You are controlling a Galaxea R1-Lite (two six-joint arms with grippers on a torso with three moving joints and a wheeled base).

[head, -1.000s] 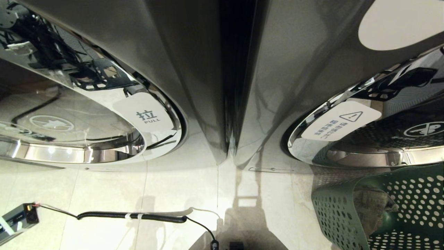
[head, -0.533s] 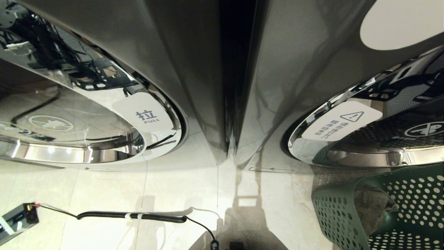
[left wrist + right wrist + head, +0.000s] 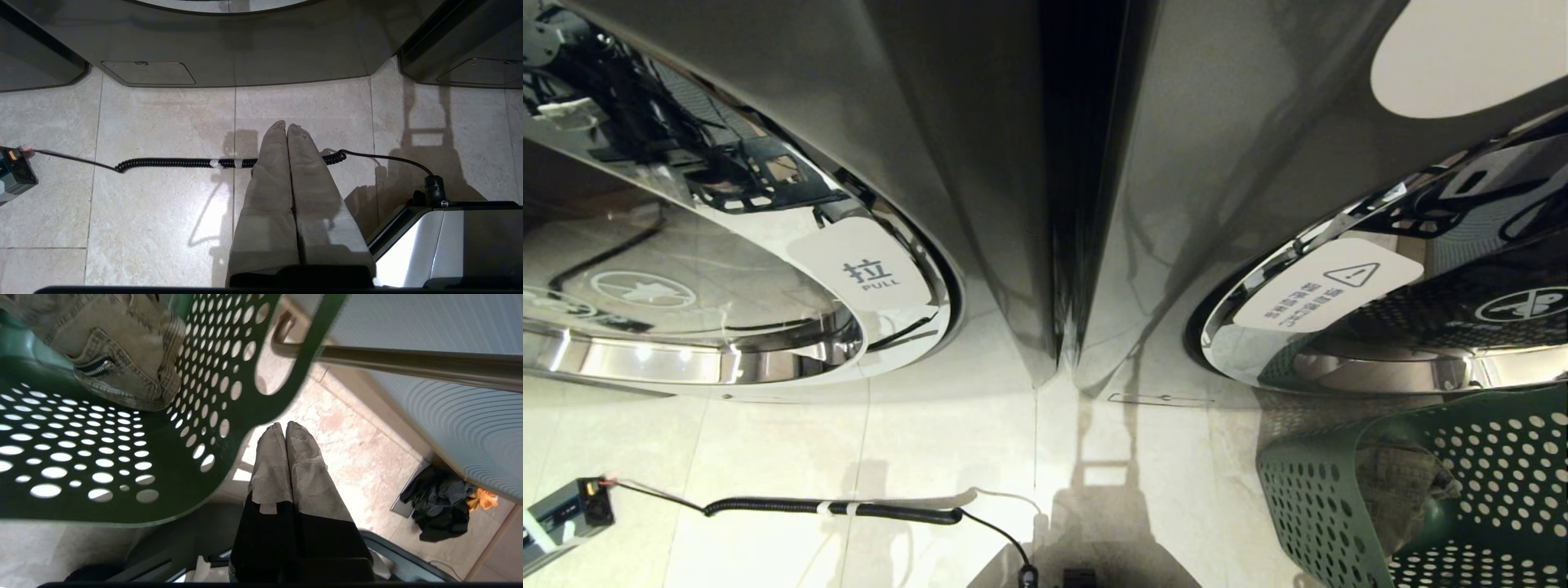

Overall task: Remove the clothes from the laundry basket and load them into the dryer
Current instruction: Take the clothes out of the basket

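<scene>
Right end effector (image 3: 284,426) clenched, empty, beside green laundry basket (image 3: 122,465) holding denim garment (image 3: 118,355); left end effector (image 3: 286,125) clenched above floor.

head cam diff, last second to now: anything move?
Only the dark reflection of an arm in the right dryer door has shifted. Neither hand is in the head view. The green laundry basket, the clothes in it, the coiled cable and the left door are unchanged.
</scene>
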